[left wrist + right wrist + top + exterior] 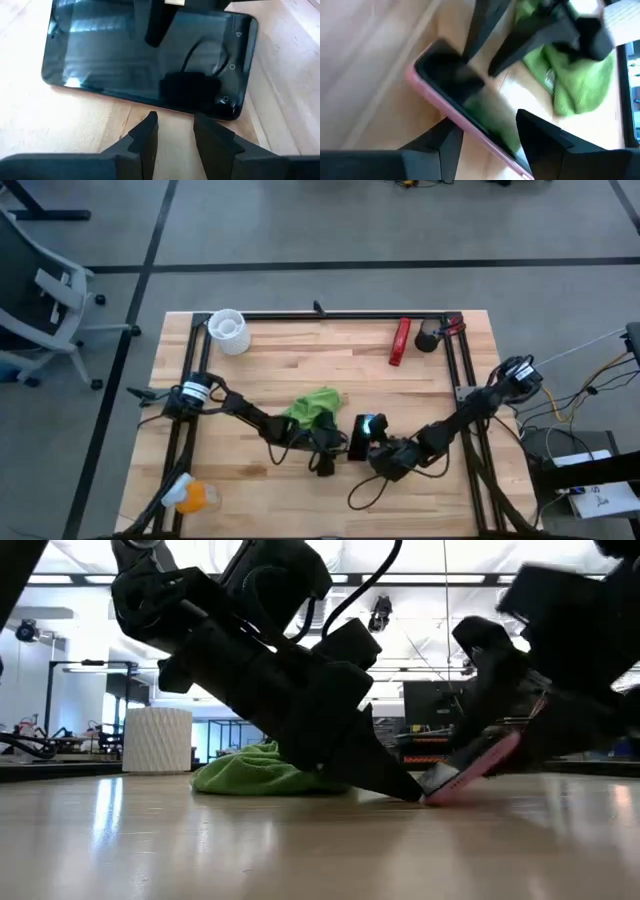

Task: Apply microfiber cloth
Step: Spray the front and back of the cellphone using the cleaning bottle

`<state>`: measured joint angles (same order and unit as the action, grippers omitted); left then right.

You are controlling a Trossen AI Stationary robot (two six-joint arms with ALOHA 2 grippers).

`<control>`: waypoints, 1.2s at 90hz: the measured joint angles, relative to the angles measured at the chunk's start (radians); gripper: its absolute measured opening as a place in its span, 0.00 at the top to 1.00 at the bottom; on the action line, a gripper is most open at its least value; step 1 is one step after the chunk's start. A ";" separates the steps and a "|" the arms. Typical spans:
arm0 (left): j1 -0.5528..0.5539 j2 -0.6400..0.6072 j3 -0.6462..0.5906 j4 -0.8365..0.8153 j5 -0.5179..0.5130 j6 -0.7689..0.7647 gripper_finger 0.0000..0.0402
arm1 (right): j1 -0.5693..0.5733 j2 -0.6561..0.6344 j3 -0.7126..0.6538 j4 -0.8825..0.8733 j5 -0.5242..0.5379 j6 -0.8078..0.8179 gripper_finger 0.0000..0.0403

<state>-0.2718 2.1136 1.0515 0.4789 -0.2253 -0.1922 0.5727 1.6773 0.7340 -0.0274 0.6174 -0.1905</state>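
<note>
High view: cloth (314, 404) bunched at centre frame, just above and left of the phone (362, 434); left gripper (327, 452) down at the phone's left edge, right gripper (385, 452) at its lower right.

Low view: phone (470, 768) tilted, one edge raised by the right gripper, left gripper (405, 786) tip at its lowered edge; cloth (255, 772) behind, untouched.

Left wrist view: fingers (145, 142) slightly parted, holding nothing, short of the phone (150, 55).

Right wrist view: fingers (547, 142) wide apart astride the phone; cloth (580, 80) upper right.

Best done by keeping the phone steady, then sending the left gripper back for the cloth.
</note>
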 joint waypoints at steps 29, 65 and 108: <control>0.000 -0.001 0.000 -0.004 0.000 0.019 0.74 | -0.006 0.057 0.002 0.049 -0.001 -0.067 0.70; 0.002 -0.135 -0.005 -0.234 0.004 -0.030 0.73 | 0.004 0.061 0.070 -0.018 0.081 -0.150 0.95; 0.079 -0.420 -0.224 -0.092 0.221 -0.205 0.49 | 0.068 0.063 0.236 -0.313 0.318 -0.293 0.98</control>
<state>-0.1923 1.6938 0.8278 0.3874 -0.0047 -0.3972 0.6407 1.7406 0.9699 -0.3401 0.9353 -0.4832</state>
